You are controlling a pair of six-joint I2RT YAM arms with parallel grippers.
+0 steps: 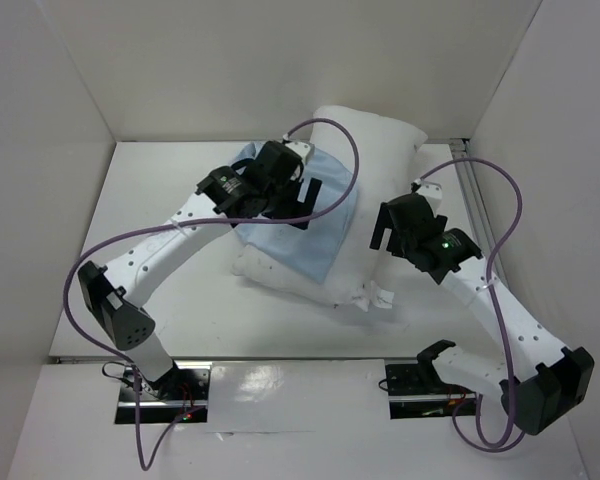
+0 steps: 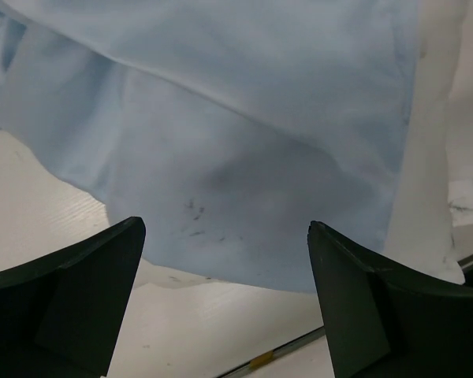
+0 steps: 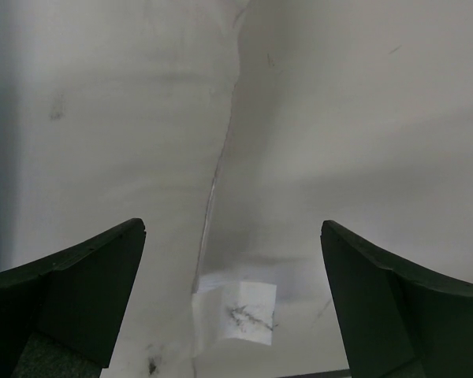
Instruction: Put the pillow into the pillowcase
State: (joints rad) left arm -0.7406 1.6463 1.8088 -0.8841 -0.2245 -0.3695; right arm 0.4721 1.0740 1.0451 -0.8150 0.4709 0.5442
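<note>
Your pillow [image 1: 385, 150] lies flat on the desk [image 1: 205, 310]. The pillowcase [image 1: 305, 240] is draped over the pillow's left part, on top of it rather than around it, so nothing is sleeved yet. Your left hand [image 2: 226, 227] hangs over that blue cloth on the pillow, fingers spread wide and empty, likely placed to pinch a layer and find the opening. Your right hand [image 3: 232, 226] hovers over the pillow's bare right side, above the seam near the tag [image 3: 235, 311]. It is equally spread and holds nothing, probably ready to pin or lift the pillow.
</note>
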